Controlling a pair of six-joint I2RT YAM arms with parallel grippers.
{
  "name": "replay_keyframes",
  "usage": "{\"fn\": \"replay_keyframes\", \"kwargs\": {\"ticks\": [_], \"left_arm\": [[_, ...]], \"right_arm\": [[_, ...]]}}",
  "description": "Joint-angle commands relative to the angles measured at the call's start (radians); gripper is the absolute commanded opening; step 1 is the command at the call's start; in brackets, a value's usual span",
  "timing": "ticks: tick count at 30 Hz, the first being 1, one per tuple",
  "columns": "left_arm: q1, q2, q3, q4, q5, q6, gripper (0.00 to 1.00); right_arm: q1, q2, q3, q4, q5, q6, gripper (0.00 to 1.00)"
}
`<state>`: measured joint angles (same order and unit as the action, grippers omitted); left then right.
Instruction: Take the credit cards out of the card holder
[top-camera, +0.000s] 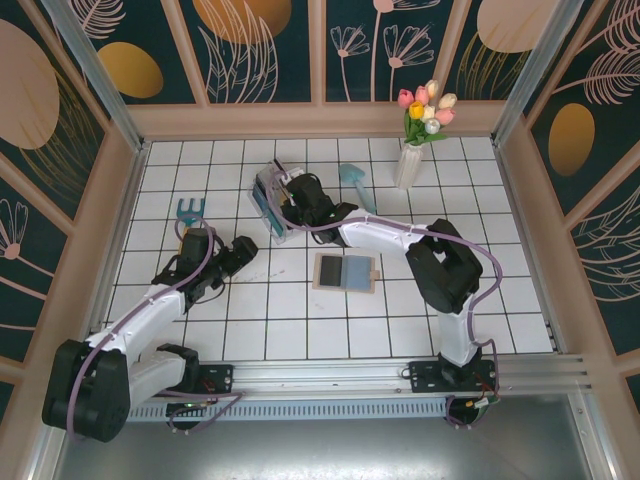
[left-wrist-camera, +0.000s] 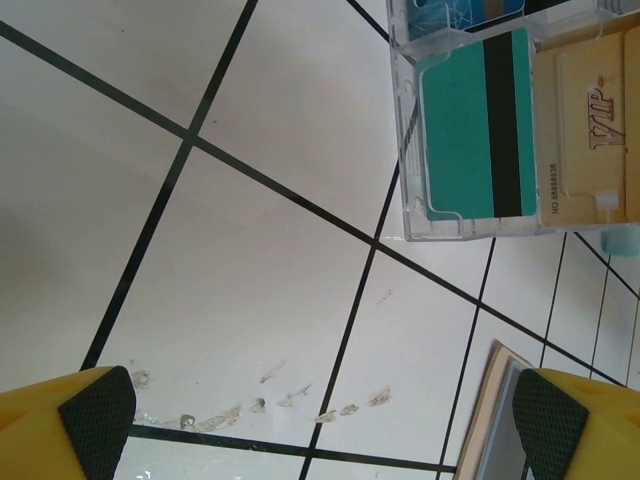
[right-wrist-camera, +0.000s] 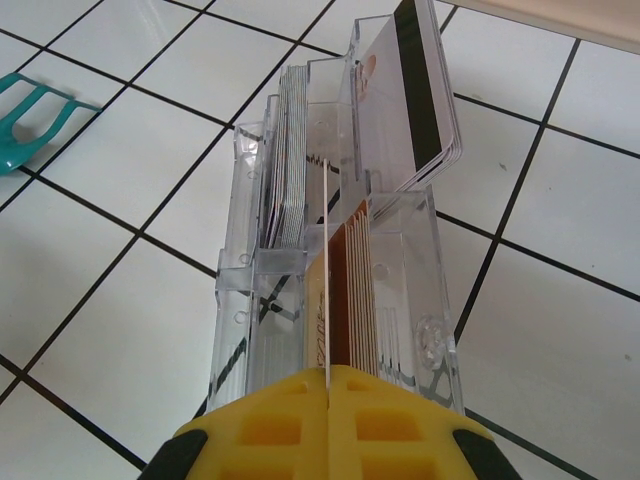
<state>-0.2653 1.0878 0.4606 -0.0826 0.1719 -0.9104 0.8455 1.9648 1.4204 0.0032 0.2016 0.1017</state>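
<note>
Right fingers (right-wrist-camera: 305, 400), clamped on a thin card (right-wrist-camera: 326, 250) edge-on at the clear rack (right-wrist-camera: 405, 250), may jam it and topple that rack, we judge; left fingers (top-camera: 240, 252) stand wide open.

Place: robot test cell, lab-style mock-up.
Frame: aluminium posts (top-camera: 90, 60) at the corners, aluminium rail (top-camera: 330, 375) along the near edge.
Robots: left arm (top-camera: 150, 310) and right arm (top-camera: 440, 265) bolted to that rail, cables exposed.
Walls: printed floral panels (top-camera: 260, 50), like a set backdrop.
Tabletop (top-camera: 500, 300): white tile grid, black lines.
Props: vase of tulips (top-camera: 410, 165) by the back wall.
</note>
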Motion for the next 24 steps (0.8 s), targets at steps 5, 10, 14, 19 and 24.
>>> {"fn": "replay_keyframes", "kwargs": {"ticks": [5, 10, 14, 19, 24], "left_arm": [[0.007, 0.004, -0.012, 0.027, 0.015, -0.008, 0.99], [0.007, 0.004, -0.014, 0.029, 0.018, -0.006, 0.99], [0.008, 0.004, -0.016, 0.030, 0.021, -0.005, 0.99], [0.007, 0.004, -0.016, 0.032, 0.024, -0.004, 0.99], [0.007, 0.004, -0.016, 0.032, 0.028, -0.003, 0.99]], "right_arm": [[0.006, 0.024, -0.001, 0.021, -0.002, -0.005, 0.00], [0.006, 0.035, 0.002, 0.011, -0.006, 0.000, 0.00], [0.005, 0.036, 0.007, 0.004, -0.010, 0.003, 0.02], [0.006, 0.023, 0.020, -0.012, -0.017, 0.014, 0.12], [0.007, -0.015, 0.024, -0.021, -0.030, 0.034, 0.20]]}}
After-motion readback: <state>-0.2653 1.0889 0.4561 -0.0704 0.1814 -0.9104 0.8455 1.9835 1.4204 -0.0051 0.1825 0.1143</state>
